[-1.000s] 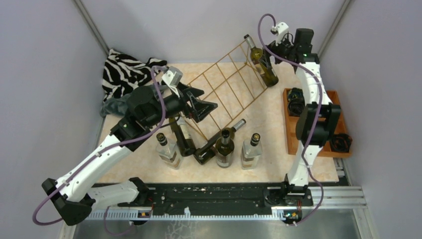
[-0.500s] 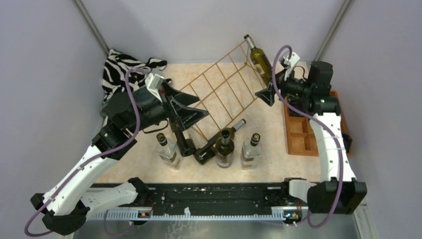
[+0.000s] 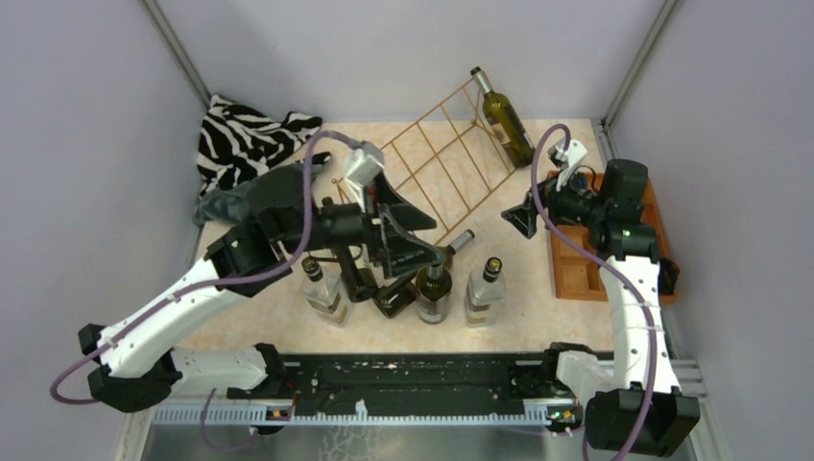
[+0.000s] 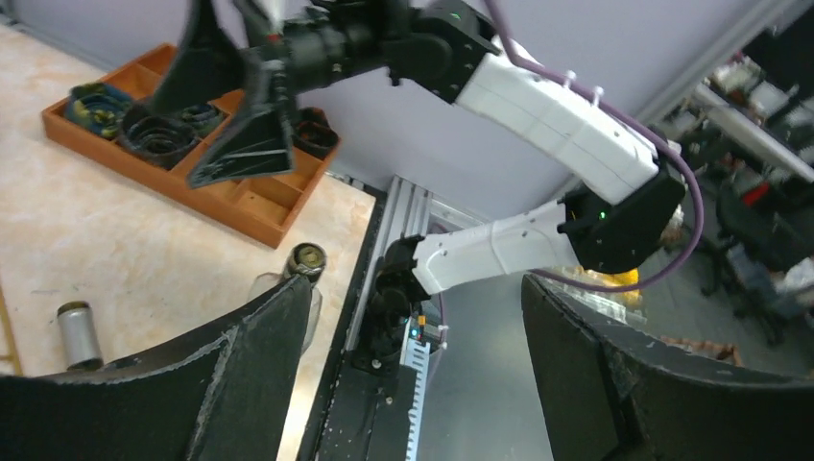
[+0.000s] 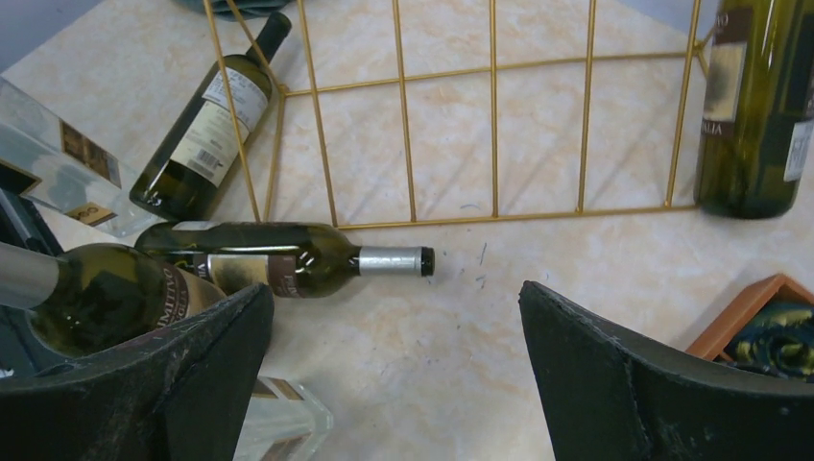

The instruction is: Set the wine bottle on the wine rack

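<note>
The gold wire wine rack leans at the back of the table. A green wine bottle rests on its far right end, also in the right wrist view. My right gripper hangs open and empty in front of the rack, apart from that bottle. In its own view the right gripper has only bare table between its fingers. A dark bottle with a silver cap lies below the rack. My left gripper is open and empty above the bottles at the front.
Clear bottles and dark bottles stand in a row near the front edge. An orange compartment tray with dark items sits at the right. A zebra-striped cloth lies back left.
My right gripper has let go of the bottle on the rack and drawn back toward the front. My left gripper has swung right, over the standing bottles.
</note>
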### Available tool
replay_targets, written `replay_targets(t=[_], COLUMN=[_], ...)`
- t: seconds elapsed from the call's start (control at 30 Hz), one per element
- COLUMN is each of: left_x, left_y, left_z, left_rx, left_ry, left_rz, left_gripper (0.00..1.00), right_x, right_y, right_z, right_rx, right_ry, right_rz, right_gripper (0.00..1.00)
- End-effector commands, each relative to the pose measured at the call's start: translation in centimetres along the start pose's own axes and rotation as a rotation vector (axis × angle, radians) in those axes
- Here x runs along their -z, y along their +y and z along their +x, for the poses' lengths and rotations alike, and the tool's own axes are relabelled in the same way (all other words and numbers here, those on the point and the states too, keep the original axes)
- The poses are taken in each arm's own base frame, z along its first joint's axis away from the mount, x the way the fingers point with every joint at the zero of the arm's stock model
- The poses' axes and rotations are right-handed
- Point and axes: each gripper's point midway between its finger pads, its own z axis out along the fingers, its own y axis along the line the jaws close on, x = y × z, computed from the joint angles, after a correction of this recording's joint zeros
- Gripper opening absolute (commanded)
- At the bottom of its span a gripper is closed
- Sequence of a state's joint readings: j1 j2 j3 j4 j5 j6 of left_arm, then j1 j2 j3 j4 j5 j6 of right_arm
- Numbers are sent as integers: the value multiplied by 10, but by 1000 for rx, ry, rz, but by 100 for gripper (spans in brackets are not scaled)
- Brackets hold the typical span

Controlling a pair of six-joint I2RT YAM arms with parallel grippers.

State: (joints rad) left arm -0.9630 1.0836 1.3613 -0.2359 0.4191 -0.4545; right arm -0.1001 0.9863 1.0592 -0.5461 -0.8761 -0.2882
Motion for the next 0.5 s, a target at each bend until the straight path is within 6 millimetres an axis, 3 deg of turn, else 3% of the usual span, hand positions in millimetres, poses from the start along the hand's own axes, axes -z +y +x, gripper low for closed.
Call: replay_targets(t=[0.0,0.2,0.47], left_x=[-29,-73,-108], left_y=[-11,-8,39], left_z=[8,25,73], left_rx=[-121,-293,-371], left_ry=[66,221,495], left_rz=[-40,-112,-237], left_gripper=[87,88,88], right_x=[5,5,4], right_y=[-11,-22,-33], right_z=[-5,4,11], right_rx=[3,-7,-23], right_ry=[-35,-19,-2], right_rz=[50,93,132], right_gripper=[99,99,99])
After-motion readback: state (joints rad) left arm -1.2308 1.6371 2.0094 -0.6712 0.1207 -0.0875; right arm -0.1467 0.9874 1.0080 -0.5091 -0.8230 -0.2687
